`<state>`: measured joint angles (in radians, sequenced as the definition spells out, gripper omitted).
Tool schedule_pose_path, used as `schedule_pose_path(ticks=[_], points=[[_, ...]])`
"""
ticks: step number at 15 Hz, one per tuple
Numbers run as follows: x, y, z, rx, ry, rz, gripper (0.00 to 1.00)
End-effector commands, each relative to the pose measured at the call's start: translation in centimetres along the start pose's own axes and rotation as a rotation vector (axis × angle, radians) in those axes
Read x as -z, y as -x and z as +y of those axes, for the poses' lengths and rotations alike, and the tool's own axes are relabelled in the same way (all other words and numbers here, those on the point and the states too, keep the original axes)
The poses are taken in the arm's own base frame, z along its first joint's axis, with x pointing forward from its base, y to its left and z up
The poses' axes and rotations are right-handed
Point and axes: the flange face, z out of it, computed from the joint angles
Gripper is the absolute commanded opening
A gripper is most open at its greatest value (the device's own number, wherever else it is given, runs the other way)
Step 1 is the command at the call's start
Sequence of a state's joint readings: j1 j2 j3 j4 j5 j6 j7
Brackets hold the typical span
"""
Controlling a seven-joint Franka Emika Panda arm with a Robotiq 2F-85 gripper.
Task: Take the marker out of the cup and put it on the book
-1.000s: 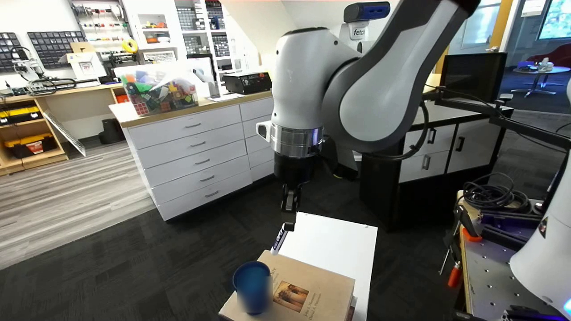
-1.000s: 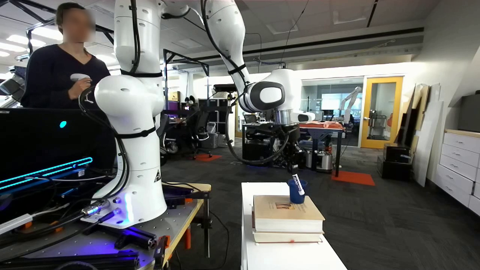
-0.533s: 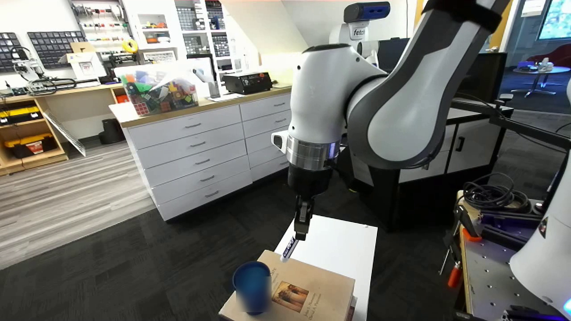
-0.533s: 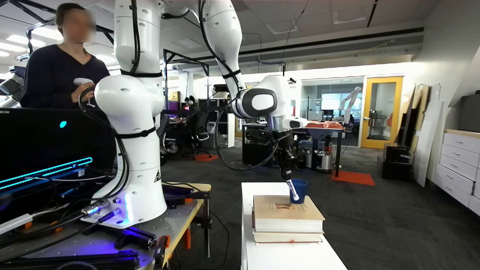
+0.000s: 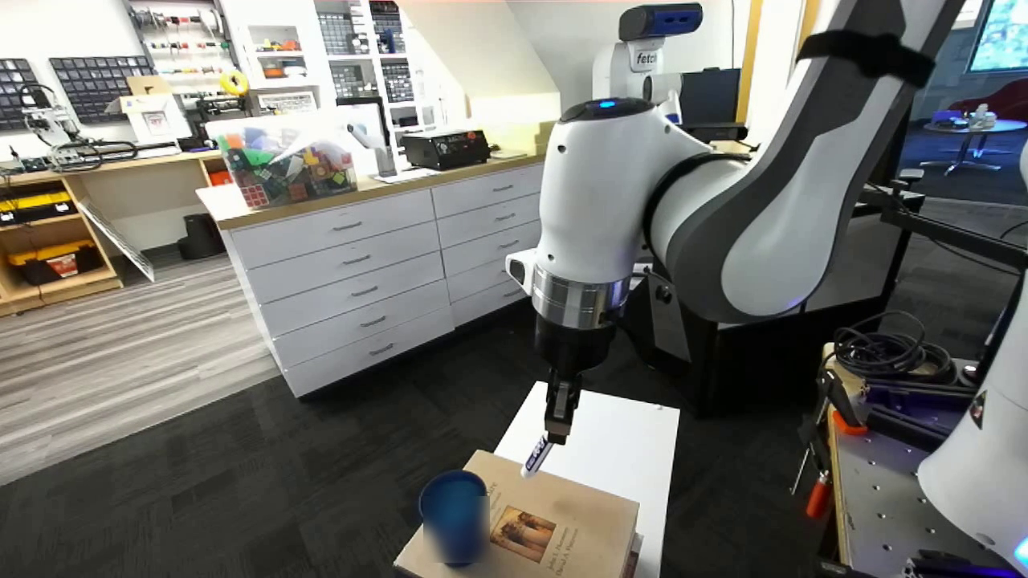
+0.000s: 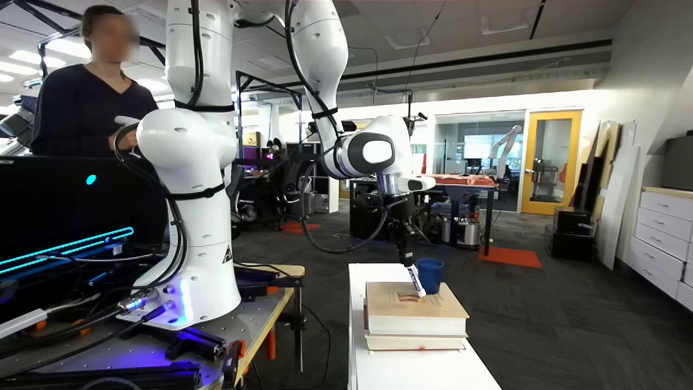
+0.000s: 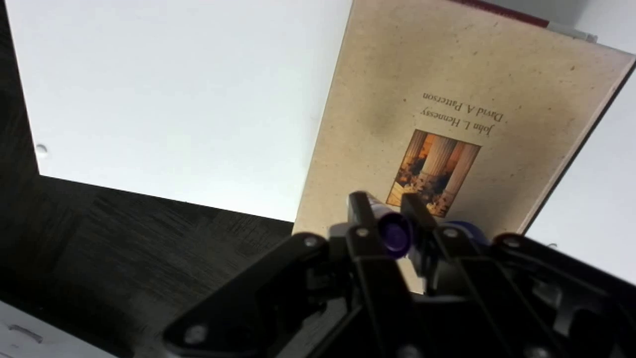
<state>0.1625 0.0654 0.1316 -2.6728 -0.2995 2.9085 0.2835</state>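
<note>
The black two-finger gripper (image 7: pixel 386 215) is pinching a slim, pen-like marker (image 5: pixel 537 456), with dark fingers (image 7: pixel 360 214) pressing in from both sides. Marker's showing a white barrel with dark blue-purple printing, and in the wrist view its round purple end is facing the camera. It's tilting instead of hanging straight, with the whitish lower end pointing down over a thick tan-brown hardcover book (image 5: pixel 594 506) showing a small picture of columns (image 7: pixel 433 171). No telling whether it's touching the cover. The plain round blue cup (image 6: pixel 433 276) is standing upright on that book, near the marker, which is hanging outside it. The book's lying on a thinner, pale-edged volume (image 6: pixel 416 343), and both are resting on a white rectangular tabletop (image 7: pixel 179 99).
</note>
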Motion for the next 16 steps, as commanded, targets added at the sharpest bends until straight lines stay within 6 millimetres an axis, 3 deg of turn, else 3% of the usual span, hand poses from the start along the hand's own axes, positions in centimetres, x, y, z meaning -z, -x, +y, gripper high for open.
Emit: schedule_pose_path(ticks=[1, 9, 16], points=[[-0.4, 0.8, -0.8, -0.020, 0.009, -0.050, 0.08], [-0.8, 0.8, -2.2, -0.039, 0.014, -0.354, 0.07], [-0.4, -3.6, -2.8, 0.033, -0.042, -0.529, 0.07]])
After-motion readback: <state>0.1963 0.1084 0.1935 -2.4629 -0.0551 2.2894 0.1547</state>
